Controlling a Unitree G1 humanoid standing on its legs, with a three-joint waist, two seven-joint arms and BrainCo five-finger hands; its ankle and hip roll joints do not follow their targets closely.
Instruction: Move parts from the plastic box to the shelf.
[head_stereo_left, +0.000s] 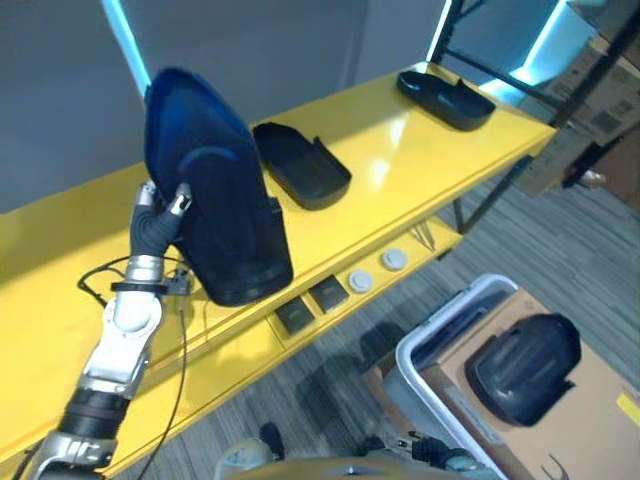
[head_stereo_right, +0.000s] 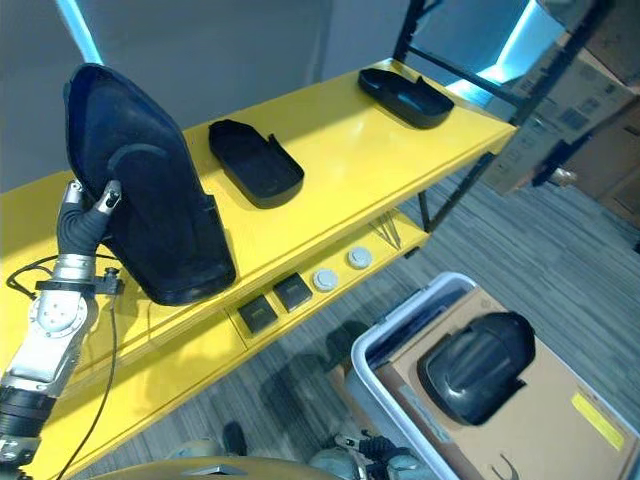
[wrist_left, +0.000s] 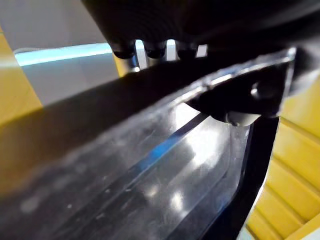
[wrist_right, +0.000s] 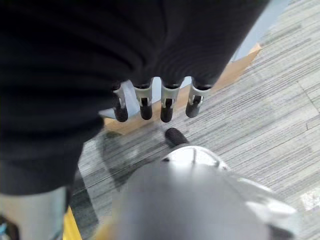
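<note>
Fingers (wrist_left: 150, 50) of the left hand (head_stereo_left: 172, 205) are curled over the rim of a large black moulded part (head_stereo_left: 215, 190), with the thumb seen against its near face in the head views; the part is gripped and stood upright, its lower end resting on the yellow shelf (head_stereo_left: 420, 150) near the front edge. Two more black parts are laid flat on the same shelf: a tray-shaped part (head_stereo_left: 302, 165) just beside the held one, and another (head_stereo_left: 445, 98) well apart toward the far end. On the lower shelf level, two dark square pieces (head_stereo_left: 312, 305) and two round grey discs (head_stereo_left: 377, 270) are set in a row. The right hand (wrist_right: 155, 102) is hung above grey carpet, its fingers straight and loose, nothing held. Below, a clear plastic box (head_stereo_left: 440, 335) is seen with what appears to be a cardboard sheet (head_stereo_left: 580, 400) carrying one rounded black part (head_stereo_left: 525, 368).
</note>
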